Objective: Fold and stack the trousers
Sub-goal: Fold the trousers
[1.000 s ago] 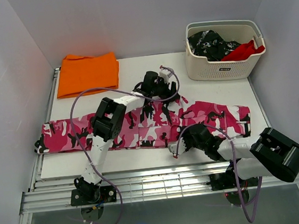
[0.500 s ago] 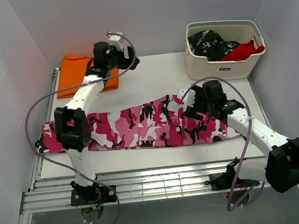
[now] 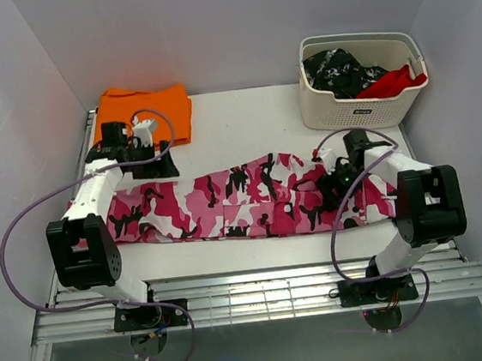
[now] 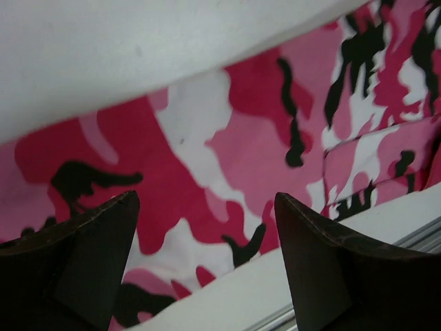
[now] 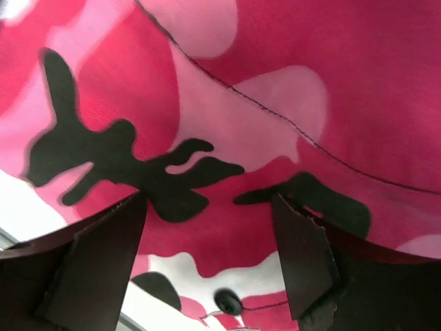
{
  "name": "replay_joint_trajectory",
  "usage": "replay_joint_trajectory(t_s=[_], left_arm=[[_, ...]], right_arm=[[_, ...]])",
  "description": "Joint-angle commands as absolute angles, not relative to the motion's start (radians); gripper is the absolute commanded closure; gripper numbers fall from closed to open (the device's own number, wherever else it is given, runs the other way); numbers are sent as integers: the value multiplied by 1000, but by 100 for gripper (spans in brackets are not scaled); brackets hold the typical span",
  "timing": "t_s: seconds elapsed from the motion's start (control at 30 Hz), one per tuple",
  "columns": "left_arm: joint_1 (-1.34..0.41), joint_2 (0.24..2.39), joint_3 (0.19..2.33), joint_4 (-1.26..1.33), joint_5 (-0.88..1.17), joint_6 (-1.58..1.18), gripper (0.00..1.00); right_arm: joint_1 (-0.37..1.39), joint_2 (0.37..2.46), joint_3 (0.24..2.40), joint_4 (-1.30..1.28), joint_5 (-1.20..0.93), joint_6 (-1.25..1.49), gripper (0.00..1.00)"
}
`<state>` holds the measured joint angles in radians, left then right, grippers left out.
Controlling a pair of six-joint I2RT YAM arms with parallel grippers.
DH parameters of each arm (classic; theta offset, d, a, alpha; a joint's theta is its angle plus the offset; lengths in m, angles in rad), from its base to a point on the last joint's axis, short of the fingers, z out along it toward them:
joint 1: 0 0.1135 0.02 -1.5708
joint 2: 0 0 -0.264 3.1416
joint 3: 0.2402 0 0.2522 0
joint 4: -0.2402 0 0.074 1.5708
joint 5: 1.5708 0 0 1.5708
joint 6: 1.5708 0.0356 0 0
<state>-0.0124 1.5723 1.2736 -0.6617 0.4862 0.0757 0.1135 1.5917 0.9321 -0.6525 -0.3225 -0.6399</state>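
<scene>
Top external: trousers (image 3: 243, 202) lie flat as one long strip, left to right across the front half of the desk (image 3: 244, 128), and nothing is lifted. The left jaws sit at the far edge of the strip's left end. The right jaws are low over its right third. Both wrist views show the jaws spread wide with camo cloth under them and nothing pinched, so both are open.

My read is that I'm at the regrasp before the next fold, probably end over end. Fold not started.

How I'd run it:
- Put each set of jaws across a cloth edge, not over the middle of the panel. The right wrist view is mostly fabric and one seam with an edge only at the lower left of the gap, so closing there would only bunch it. I'd move out to the hem first.
- Go deep enough to catch every layer. I can't tell how many there are.
- Lift just clear of the desk, both ends at the same height, carry over and match the edges before letting go.
- Don't drag. The strip is near the desk's front edge.

The folded orange cloth (image 3: 143, 113) at the back left looks like the stack spot. The basket (image 3: 355, 115) at the back right is well clear.
</scene>
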Motion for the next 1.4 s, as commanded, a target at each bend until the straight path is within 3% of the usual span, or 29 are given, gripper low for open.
replay_joint_trajectory(t_s=[0.0,0.13,0.4,0.63,0.83,1.07,1.37], left_arm=[[63,1471,1178,-819,480,185,10],[95,1430,1097,-810,430,244,11],[98,1453,1071,-796,417,255,13],[274,1459,1211,-837,587,222,18],[471,1626,1393,-961,600,385,17],[571,1802,1569,-1003,601,593,17],[575,2049,1755,-1014,607,624,32]], right_arm=[[-41,1632,908,-681,-226,-724,21],[-193,1658,897,-658,-115,-842,22],[-258,1657,956,-672,-43,-939,26],[-65,1546,1084,-867,-258,-842,27],[133,1549,1089,-873,-268,-707,29],[135,1623,996,-807,-259,-684,29],[135,1652,874,-741,-189,-709,30]])
